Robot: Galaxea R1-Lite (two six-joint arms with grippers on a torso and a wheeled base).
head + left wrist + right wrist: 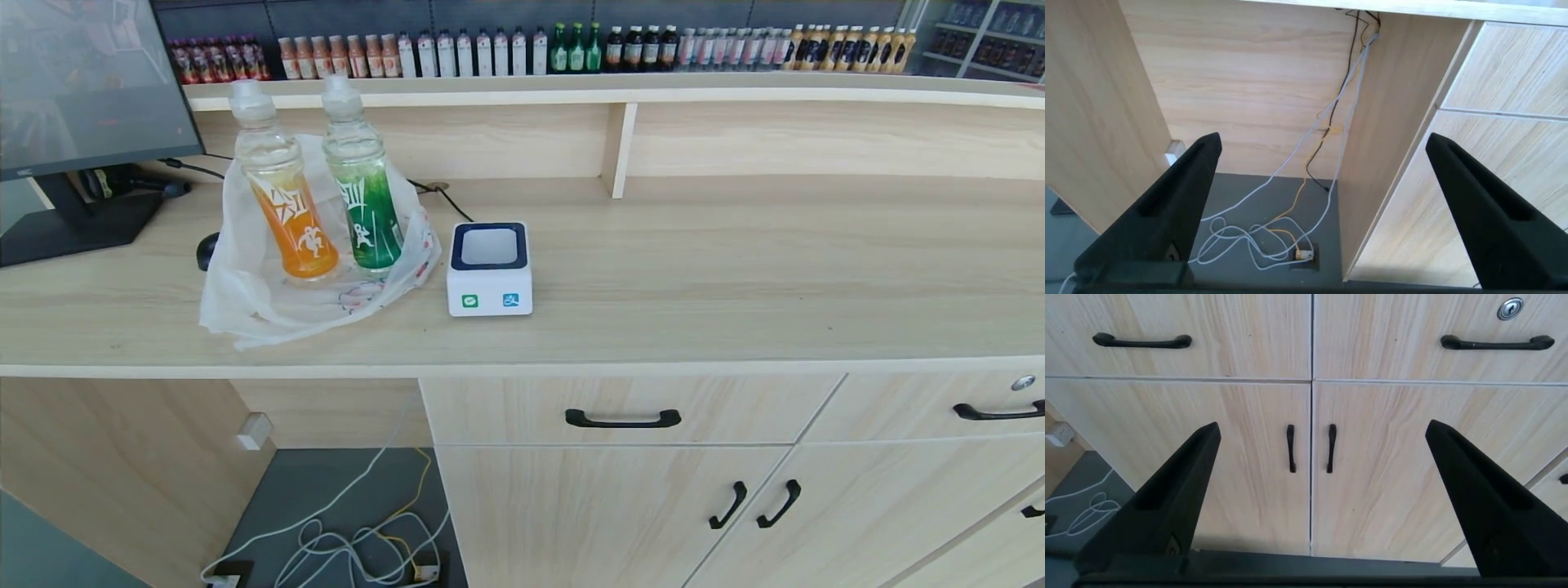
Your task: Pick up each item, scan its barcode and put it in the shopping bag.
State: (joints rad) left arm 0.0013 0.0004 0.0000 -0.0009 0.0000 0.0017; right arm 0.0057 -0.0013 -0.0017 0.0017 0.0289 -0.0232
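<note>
Checkout counter (735,269) with the scanner (488,269) as reference. Just left of the scanner lies the bag (245,314), a thin white plastic one, slumped open on the wood. Two bottles stand upright inside its folds, long axes vertical: the green bottle (363,196) nearer the scanner, the orange bottle (286,204) beyond it, the two close together but apart at the base. No loose item lies on the counter right of the scanner, so the task reads as finished or nearly so.

Both arms hang below counter level. The left gripper (1323,139) is spread wide and empty, facing the open recess under the bag side, where cables (1266,237) trail on the floor. The right gripper (1323,426) is likewise spread and empty, facing the cabinet doors (1310,457) below and right of the scanner. The bottles thus lie above and ahead of both, and the left arm is judged the nearer.

The surface is smooth pale wood. Left of the bag sit a mouse (207,249) and a monitor (82,82). Behind the scanner a raised ledge, then a shelf of drinks (531,49).
</note>
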